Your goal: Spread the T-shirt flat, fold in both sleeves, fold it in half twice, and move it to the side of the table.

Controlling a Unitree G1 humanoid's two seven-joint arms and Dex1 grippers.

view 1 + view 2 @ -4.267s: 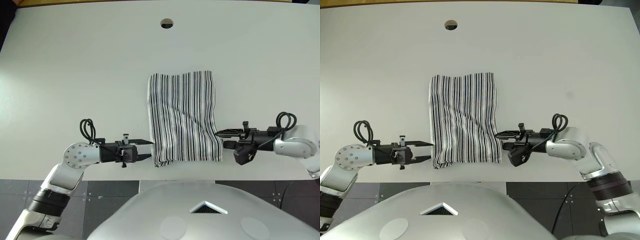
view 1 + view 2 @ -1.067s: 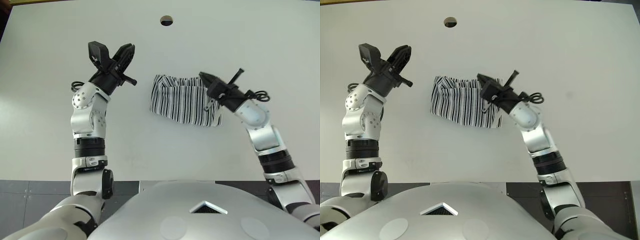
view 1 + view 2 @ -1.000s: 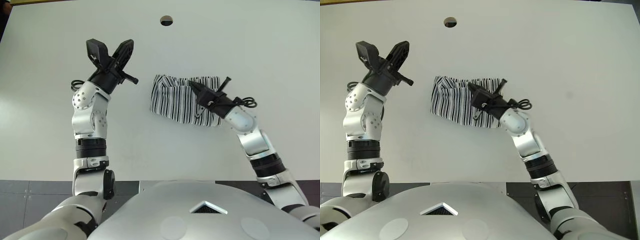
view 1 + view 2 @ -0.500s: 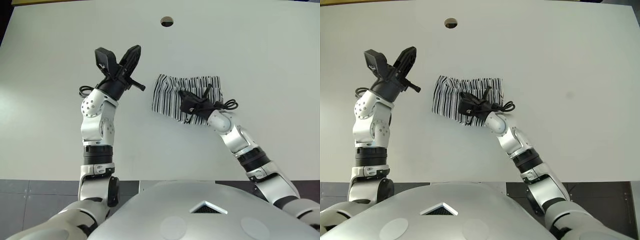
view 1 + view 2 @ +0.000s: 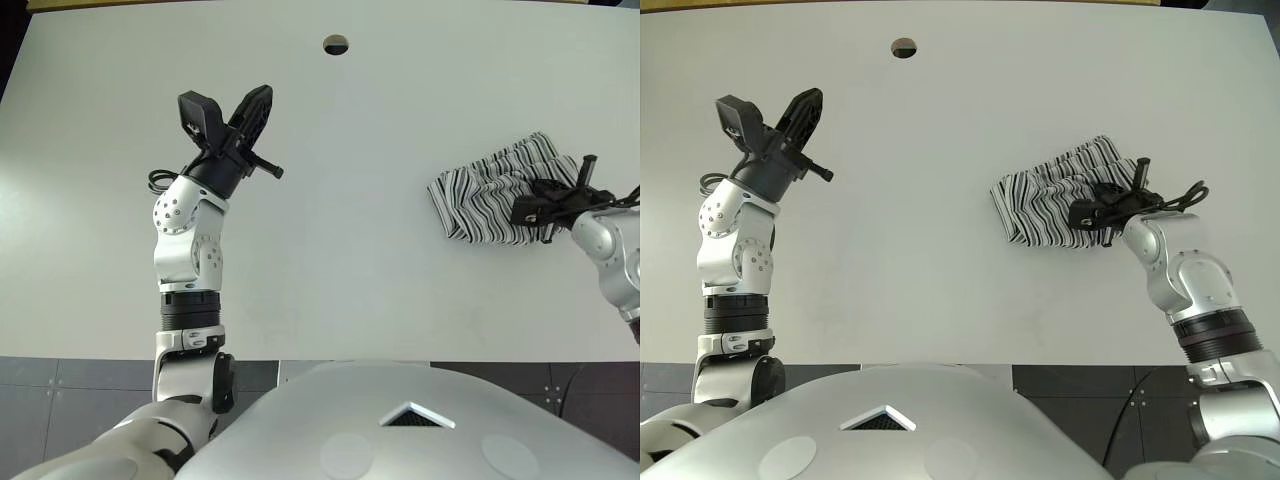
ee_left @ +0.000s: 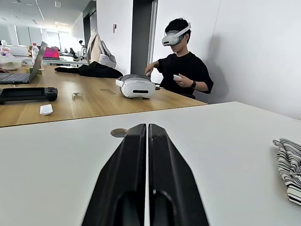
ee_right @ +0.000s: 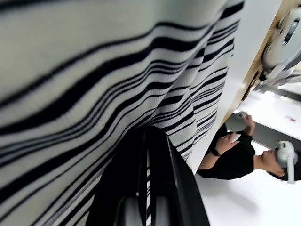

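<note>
- On the right side of the table (image 5: 400, 100), in its nearer half, lies the T-shirt (image 5: 480, 190). It is a small folded bundle of black and white stripes.
- T-shirt condition: the layers are stacked but somewhat rumpled. The left edge is rounded, and the far right corner points away toward the table's far right. It rests flat on the table surface.
- Right tool (image 5: 522, 211): it is positioned at the near right part of the bundle, lying low over the cloth with its tips pointing left. In the right wrist view the fingers (image 7: 127, 188) are drawn close together, with a thin strip of striped fabric pinched between them. The striped cloth rises close around the tips.
- Left tool (image 6: 144, 128): it is held up above the left half of the table, well apart from the T-shirt, and angled upward and toward the far side. Its fingers are pressed together along their full length with nothing between them, and they touch nothing.
- Table: the top is white. A round hole (image 5: 335, 45) sits near the far edge, about midway across and well apart from both tools and the T-shirt.
</note>
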